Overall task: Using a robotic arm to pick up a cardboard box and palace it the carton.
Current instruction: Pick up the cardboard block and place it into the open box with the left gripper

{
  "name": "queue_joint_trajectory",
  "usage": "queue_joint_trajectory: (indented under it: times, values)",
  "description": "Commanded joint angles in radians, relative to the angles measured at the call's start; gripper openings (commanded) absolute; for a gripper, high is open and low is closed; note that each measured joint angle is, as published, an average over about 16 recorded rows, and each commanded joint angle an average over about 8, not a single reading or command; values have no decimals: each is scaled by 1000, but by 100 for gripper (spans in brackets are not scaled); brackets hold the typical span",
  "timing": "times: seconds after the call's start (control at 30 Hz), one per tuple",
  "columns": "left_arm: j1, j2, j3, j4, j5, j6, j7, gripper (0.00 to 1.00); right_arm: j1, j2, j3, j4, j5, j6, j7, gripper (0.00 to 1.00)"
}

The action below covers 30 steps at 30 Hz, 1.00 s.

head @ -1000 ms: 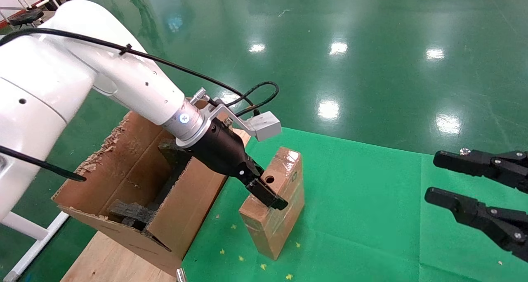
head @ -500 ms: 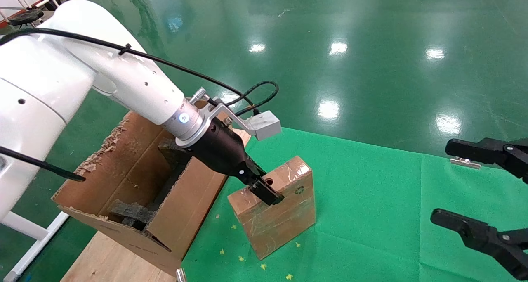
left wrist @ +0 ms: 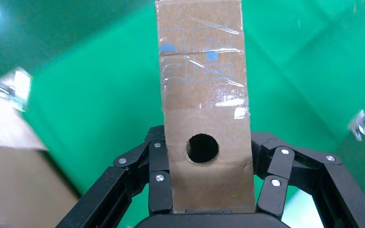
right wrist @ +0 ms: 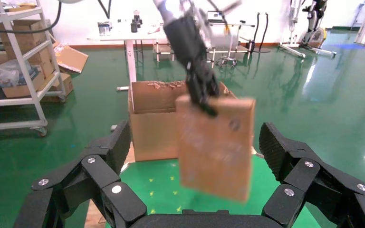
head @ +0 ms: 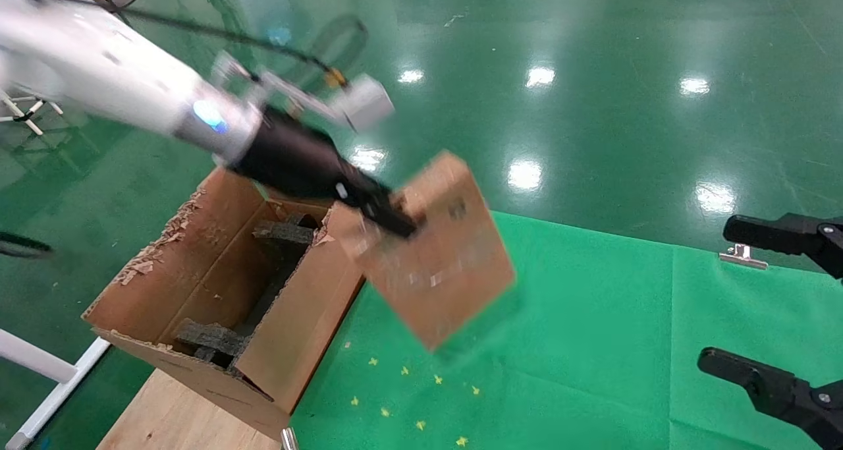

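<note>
Cardboard box (head: 438, 265): up in the air, clear of the green mat (head: 593, 331), tilted, hanging just beside the carton's near wall.
Left gripper (left wrist: 209, 197): clamped on the box, fingers (left wrist: 159, 178) pressed against both broad faces at the end with the round hole.
Robotic arm (head: 99, 74): white, reaching in from the robot's left above the carton, blue light glowing at the wrist.
Carton (head: 197, 305): sits on a wooden board (head: 178, 417), torn flaps up, black foam blocks (head: 211, 338) inside.
Left wrist view only: narrow face of the box, round hole, glossy tape and faint blue print farther along.
Right wrist view only: box (right wrist: 216, 147) seen broad-side, hanging in front of the carton (right wrist: 152, 118); shelving rack (right wrist: 19, 61) and white table (right wrist: 128, 40) far behind.
Right gripper (head: 774, 305): parked at the robot's right over the mat, fingers spread wide, holding nothing.
Around: metal clip (head: 743, 255) at the mat's far edge, yellow stars (head: 421, 397) on the mat, shiny green floor (head: 593, 74).
In the way: the box hides part of the carton in the right wrist view.
</note>
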Motion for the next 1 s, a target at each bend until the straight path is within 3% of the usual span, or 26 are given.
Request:
queue_joint_trajectory:
  times: [0.03, 0.5, 1.0]
  values:
    - [-31, -18, -17, 21, -12, -4, 14, 0, 0, 0, 0, 0, 0, 0, 0, 100]
    - [-307, -93, 2, 344, 151, -99, 227, 0, 0, 0, 0, 0, 0, 0, 0, 100]
    - [-258, -179, 30, 587, 209, -195, 359, 0, 0, 0, 0, 0, 0, 0, 0, 100]
